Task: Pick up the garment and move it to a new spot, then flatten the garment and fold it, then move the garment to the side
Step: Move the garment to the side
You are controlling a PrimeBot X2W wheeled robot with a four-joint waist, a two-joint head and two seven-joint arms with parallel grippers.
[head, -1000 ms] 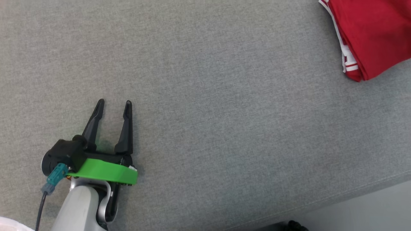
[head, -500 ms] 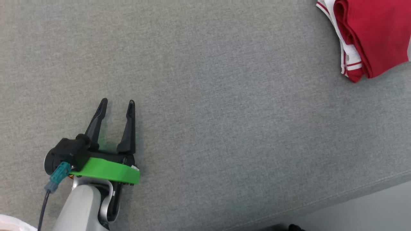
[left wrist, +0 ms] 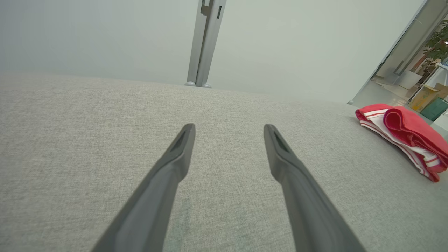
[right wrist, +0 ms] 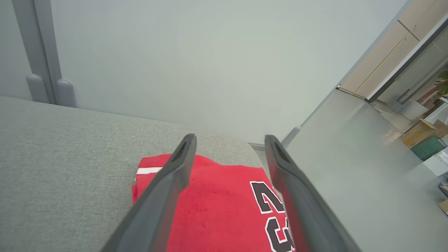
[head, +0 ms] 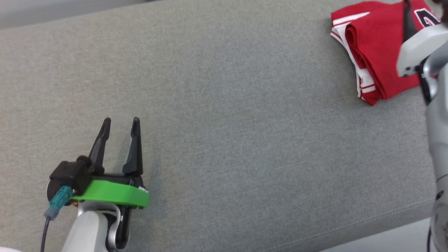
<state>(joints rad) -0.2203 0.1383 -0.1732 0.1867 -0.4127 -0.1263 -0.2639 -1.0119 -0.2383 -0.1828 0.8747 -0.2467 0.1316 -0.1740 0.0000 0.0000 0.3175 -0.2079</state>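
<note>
Folded red jersey (head: 374, 56) lay on worktop (head: 245, 122). R claw (right wrist: 230, 138) open, empty, just above it; L claw (head: 121, 120) open, well apart. R needed straight lift, no snagging fold.

In my head view the worktop (head: 245, 122) runs across almost the whole picture. My left end effector (head: 121, 120) is over its near left part, with the fingers pointing away from me and bare worktop on every side. The garment (head: 378, 56) lies on the far right corner of the worktop, well apart from the left end effector. My right arm (head: 434, 140) comes up along the right edge and passes in front of the garment's right part. In the right wrist view, the right end effector (right wrist: 230, 137) is above the garment, near the worktop's end. Behind the worktop stands a wall (left wrist: 105, 35), with an upright post (left wrist: 206, 42) against it. The floor (head: 385, 241) is at the near right.
</note>
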